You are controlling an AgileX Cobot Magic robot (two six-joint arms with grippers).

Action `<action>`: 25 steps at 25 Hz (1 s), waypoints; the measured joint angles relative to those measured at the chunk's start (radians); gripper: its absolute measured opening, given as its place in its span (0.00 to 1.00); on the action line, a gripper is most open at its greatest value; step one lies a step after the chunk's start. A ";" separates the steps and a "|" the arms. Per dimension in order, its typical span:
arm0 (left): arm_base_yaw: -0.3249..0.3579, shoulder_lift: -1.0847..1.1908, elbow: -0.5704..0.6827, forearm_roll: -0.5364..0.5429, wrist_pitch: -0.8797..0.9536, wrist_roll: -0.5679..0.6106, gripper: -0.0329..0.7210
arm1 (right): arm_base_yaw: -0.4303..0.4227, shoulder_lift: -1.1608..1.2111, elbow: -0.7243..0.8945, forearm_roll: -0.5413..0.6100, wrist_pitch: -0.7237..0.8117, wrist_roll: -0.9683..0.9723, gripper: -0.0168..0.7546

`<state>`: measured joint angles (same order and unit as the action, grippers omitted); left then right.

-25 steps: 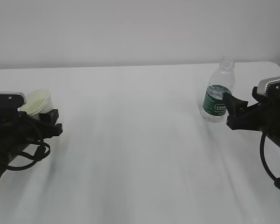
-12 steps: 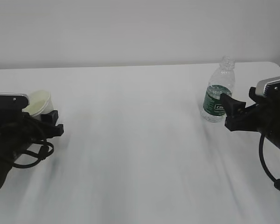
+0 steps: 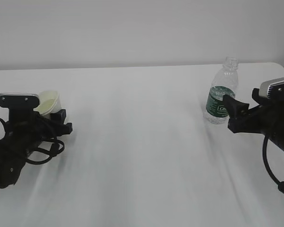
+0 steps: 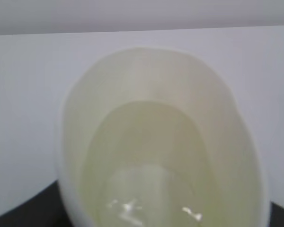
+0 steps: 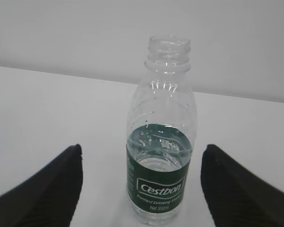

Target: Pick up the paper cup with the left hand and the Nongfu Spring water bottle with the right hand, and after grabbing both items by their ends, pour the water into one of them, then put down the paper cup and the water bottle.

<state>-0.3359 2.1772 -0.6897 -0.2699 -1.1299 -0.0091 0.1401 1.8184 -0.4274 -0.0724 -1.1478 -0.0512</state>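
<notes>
Exterior: paper cup [image 3: 48,102] tilted in left gripper [image 3: 61,124], far left of bottle [image 3: 221,92] on table [image 3: 142,142].
Left wrist: cup [image 4: 156,142] gripped from below, mouth towards camera, presumably ready for pouring.
Right wrist: right gripper [image 5: 142,189] wide open, straddling upright bottle [image 5: 160,142], untouched.

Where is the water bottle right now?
The water bottle stands upright on the white table, far right in the exterior view near the back edge. The right gripper is open just in front of it, not yet holding it.
</notes>
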 joint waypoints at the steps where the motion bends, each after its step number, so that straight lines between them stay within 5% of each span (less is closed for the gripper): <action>1: 0.000 0.004 -0.001 0.002 0.000 0.002 0.60 | 0.000 0.000 0.000 0.000 0.000 0.000 0.79; 20: 0.019 0.023 -0.002 0.010 -0.004 0.002 0.60 | 0.000 0.000 0.000 -0.002 0.000 0.002 0.79; 25: 0.019 0.026 -0.002 0.027 -0.004 0.002 0.69 | 0.000 0.000 0.000 -0.002 0.000 0.002 0.79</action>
<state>-0.3167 2.2027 -0.6921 -0.2430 -1.1344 -0.0070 0.1401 1.8184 -0.4274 -0.0748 -1.1478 -0.0496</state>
